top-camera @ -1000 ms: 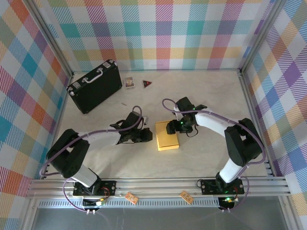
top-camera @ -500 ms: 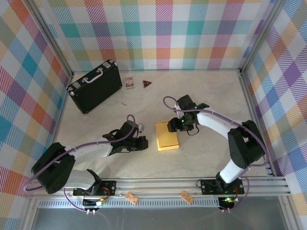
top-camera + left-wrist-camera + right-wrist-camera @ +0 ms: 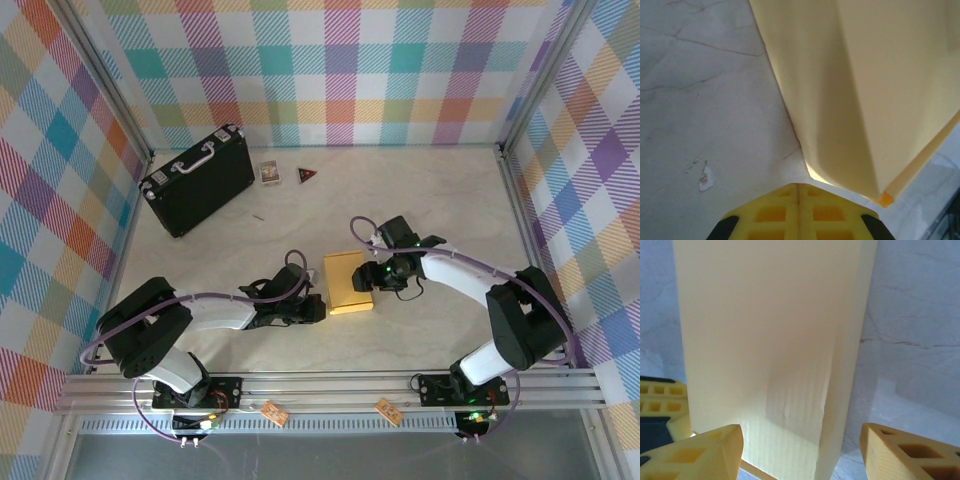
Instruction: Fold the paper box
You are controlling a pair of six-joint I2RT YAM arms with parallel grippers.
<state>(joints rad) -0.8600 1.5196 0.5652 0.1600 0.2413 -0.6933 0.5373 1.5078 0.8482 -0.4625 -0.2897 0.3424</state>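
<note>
The paper box (image 3: 346,282) is a closed mustard-yellow rectangular box lying flat in the middle of the table. My left gripper (image 3: 321,308) is shut, and its tips sit on the table just off the box's near left corner. In the left wrist view the shut fingertips (image 3: 799,186) almost touch the corner of the box (image 3: 865,85). My right gripper (image 3: 361,284) is open at the box's right edge. In the right wrist view one of its fingers (image 3: 707,452) hangs over the box (image 3: 770,325) top and the other stands beyond the side wall.
A black hard case (image 3: 197,180) with a pale handle lies at the back left. A small card (image 3: 268,172) and a dark red triangle (image 3: 307,175) lie near the back wall. Plaid walls close in three sides, and a metal rail (image 3: 330,385) runs along the near edge.
My left arm has swung right and brought its gripper up to the box's near left corner, jaws fully shut. The right gripper slid nearer along the box's right edge and narrowed a little.
</note>
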